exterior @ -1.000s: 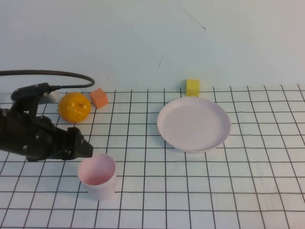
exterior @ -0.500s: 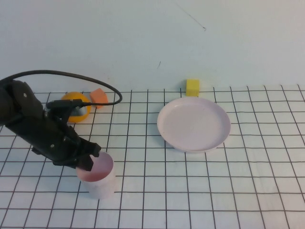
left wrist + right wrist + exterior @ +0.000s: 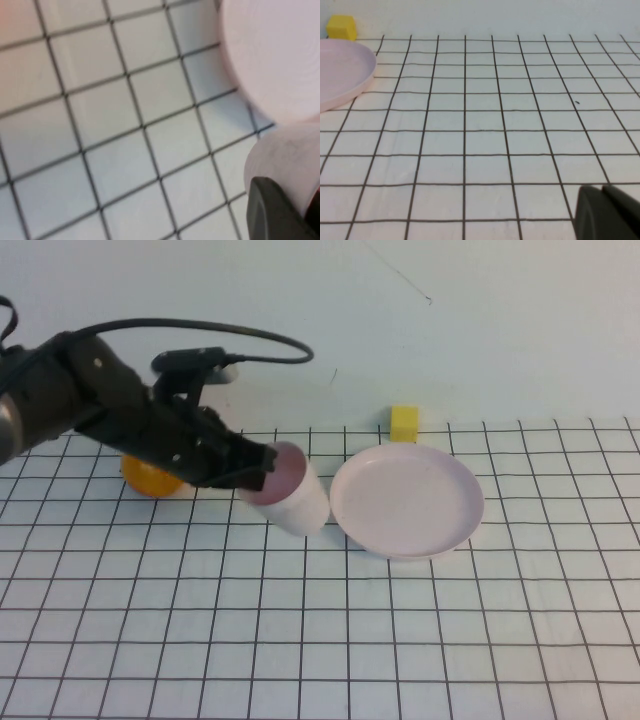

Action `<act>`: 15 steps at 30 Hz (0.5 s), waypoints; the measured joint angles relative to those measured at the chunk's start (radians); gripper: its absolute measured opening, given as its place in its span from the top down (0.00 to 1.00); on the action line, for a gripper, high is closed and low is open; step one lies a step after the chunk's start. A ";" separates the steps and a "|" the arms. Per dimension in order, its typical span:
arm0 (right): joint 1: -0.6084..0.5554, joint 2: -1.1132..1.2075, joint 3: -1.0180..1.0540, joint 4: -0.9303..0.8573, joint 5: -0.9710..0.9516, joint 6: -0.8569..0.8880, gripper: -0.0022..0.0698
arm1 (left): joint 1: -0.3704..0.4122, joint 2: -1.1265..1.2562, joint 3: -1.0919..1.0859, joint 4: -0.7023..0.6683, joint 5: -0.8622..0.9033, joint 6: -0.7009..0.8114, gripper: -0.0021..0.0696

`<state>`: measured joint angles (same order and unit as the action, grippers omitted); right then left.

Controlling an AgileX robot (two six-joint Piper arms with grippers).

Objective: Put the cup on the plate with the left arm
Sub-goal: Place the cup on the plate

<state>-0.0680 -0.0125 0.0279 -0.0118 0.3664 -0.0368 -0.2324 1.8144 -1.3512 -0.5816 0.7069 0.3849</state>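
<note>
My left gripper [image 3: 252,468] is shut on the rim of the pale pink cup [image 3: 292,498] and holds it tilted above the table, its mouth facing the arm. The cup's base is just left of the round pale pink plate [image 3: 407,500] and close to its rim. In the left wrist view one dark finger [image 3: 272,210] presses on the cup's wall [image 3: 285,155], with the plate [image 3: 275,55] beyond. My right gripper [image 3: 602,191] is shut and empty, well above the cloth to the right of the plate [image 3: 340,75]; it is out of the high view.
An orange fruit [image 3: 150,480] lies partly hidden behind the left arm. A yellow cube [image 3: 404,423] sits just behind the plate and also shows in the right wrist view [image 3: 341,27]. A white gridded cloth [image 3: 420,640] covers the table.
My left gripper closed on the cup at the front left, lifted it and carried it right and back, up to the plate's left rim. The cup now tilts.
</note>
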 joint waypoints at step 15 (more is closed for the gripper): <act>0.000 0.000 0.000 0.000 0.000 0.000 0.97 | -0.182 0.465 -0.694 0.163 0.162 -0.142 0.95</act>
<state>-0.0680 -0.0125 0.0279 -0.0118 0.3664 -0.0368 -0.4145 2.2795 -2.0454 -0.4187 0.8686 0.2430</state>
